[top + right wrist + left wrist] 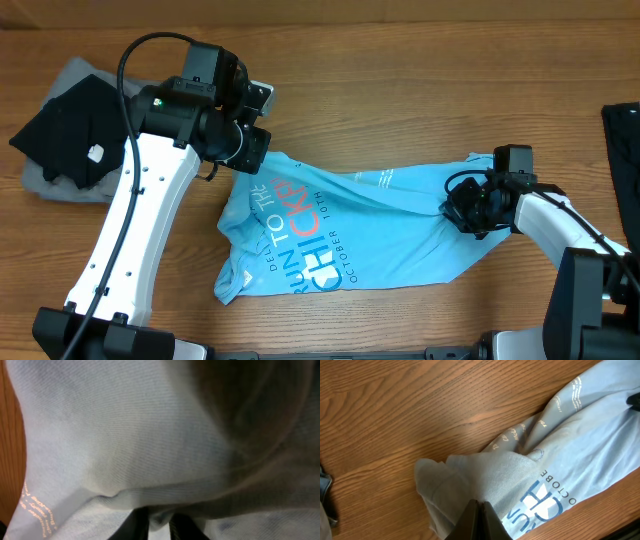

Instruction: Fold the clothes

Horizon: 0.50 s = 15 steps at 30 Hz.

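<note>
A sky-blue T-shirt with white and orange-red lettering lies crumpled across the middle of the table. My left gripper sits at the shirt's back left corner. In the left wrist view its fingers are pressed together, with bunched T-shirt cloth running from their tips. My right gripper is at the shirt's right side. Pale T-shirt cloth fills the right wrist view, and a fold of it lies between the two dark fingers.
A black garment lies on a grey one at the back left. Another dark garment shows at the right edge. Bare wood table runs behind the shirt.
</note>
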Each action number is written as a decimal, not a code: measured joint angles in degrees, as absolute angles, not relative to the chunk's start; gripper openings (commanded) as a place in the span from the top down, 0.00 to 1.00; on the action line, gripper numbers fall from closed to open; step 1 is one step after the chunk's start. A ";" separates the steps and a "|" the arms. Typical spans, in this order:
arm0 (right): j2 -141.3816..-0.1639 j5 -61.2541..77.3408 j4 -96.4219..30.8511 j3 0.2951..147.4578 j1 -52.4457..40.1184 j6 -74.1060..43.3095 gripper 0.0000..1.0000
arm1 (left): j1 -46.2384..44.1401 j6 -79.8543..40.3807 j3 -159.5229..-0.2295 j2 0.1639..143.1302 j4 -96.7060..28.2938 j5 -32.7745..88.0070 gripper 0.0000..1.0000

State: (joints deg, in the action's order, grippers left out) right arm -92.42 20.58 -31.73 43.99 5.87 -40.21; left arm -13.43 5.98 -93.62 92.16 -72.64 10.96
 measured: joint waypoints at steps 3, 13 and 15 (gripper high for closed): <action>-92.42 20.36 -31.97 43.99 5.93 -40.38 0.95 | -13.43 5.98 -93.62 92.16 -72.66 10.96 0.96; -88.25 19.70 -39.99 48.77 5.96 -33.34 0.95 | -13.43 5.98 -94.78 92.16 -74.61 9.37 0.96; -85.97 19.03 -42.39 50.94 5.96 -31.79 0.95 | -13.43 5.98 -95.94 92.16 -74.76 9.17 0.96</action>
State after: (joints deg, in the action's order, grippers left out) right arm -85.97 19.03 -42.39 50.94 5.96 -31.79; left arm -13.43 5.98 -95.94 92.16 -74.76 9.17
